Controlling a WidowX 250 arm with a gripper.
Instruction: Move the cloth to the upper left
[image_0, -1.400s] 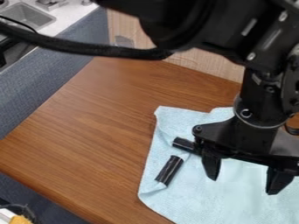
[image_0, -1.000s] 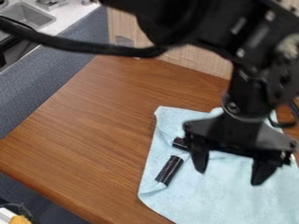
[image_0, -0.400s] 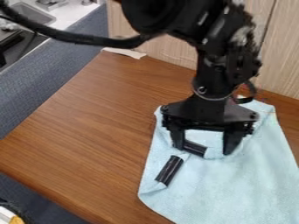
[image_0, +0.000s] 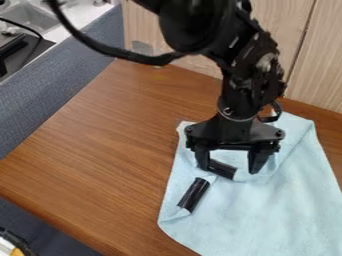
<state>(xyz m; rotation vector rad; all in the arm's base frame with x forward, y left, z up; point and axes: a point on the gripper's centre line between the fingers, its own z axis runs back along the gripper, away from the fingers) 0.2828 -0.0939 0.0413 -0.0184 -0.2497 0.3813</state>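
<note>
Hanging, camera view: tool (image_0: 228, 169) over the upper-left part of the cloth (image_0: 247, 215), fingertips pointing down, spread well apart, nothing gripped. Contact with fabric: cannot tell.
Cloth: on right side of table (image_0: 107, 135), rumpled under tool; bulk lies below and right of it.
Long axis: down the picture, leaning right; tool's opening runs roughly across it.
Dark cylinders: one (image_0: 222, 169) in the gap between fingertips or just beneath it; other (image_0: 194, 194) below and left, slanted, on cloth.
Arm: just one (image_0: 230, 95), from top edge.
Upper left: goal side, away from cloth's bulk. Likely next: lower, pinch a fold, drag that way. Risk: closing on cylinder instead of fabric.
</note>
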